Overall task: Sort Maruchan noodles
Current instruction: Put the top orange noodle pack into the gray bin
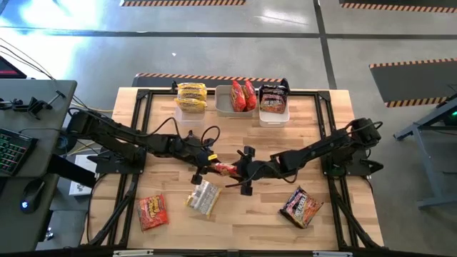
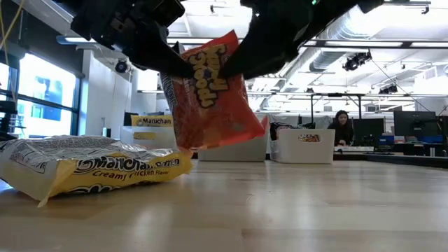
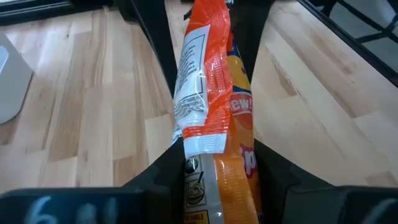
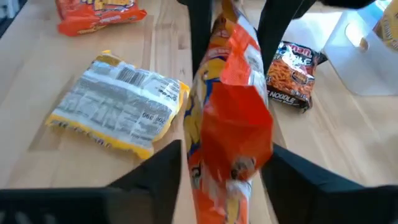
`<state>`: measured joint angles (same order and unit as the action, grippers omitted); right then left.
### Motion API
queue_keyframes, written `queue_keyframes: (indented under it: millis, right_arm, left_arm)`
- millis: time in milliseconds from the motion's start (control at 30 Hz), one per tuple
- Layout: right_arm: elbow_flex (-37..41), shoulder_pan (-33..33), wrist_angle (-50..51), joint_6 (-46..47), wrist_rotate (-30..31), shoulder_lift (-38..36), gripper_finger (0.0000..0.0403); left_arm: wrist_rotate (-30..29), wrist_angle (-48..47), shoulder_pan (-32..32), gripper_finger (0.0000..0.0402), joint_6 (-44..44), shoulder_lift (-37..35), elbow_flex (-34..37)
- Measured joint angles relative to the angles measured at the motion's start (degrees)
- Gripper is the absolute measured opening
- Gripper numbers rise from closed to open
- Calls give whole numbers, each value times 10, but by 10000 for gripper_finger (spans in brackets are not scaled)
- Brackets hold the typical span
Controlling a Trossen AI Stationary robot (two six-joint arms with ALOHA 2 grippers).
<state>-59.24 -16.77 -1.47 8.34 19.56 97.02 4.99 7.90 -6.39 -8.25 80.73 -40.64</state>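
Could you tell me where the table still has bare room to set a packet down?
Bare wood lies between the yellow packet and the dark packet, and right of the tubs. The centre is crowded: the left pincer grips the orange packet, and the right pincer is letting it go.

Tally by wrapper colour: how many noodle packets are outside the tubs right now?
Red-orange: 2, the table packet and the held packet, gripped by the left claw as the right claw lets go
Yellow: 1, the yellow packet
Dark: 1, the dark packet
Total: 4

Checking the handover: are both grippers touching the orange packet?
Touching. In the low view the left gripper pinches, and the right gripper is opening to release, the orange packet, lifted clear above the table.
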Motion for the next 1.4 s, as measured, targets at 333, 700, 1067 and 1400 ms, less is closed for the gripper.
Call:
queue_keyframes:
  millis: [333,700,1067,1400]
  right_arm:
    - [101,-58,-52,55,92,-63,242]
    - [258,-52,-456,62,91,-51,247]
    - [203,-25,-388,34,69,-51,268]
    - [184,-12,-366,44,39,-51,225]
  left_arm:
    - [-2,19,-1,107,1,0,12]
    - [4,100,0,107,14,0,16]
    - [-3,147,0,107,33,0,16]
    - [-4,161,5,109,37,0,16]
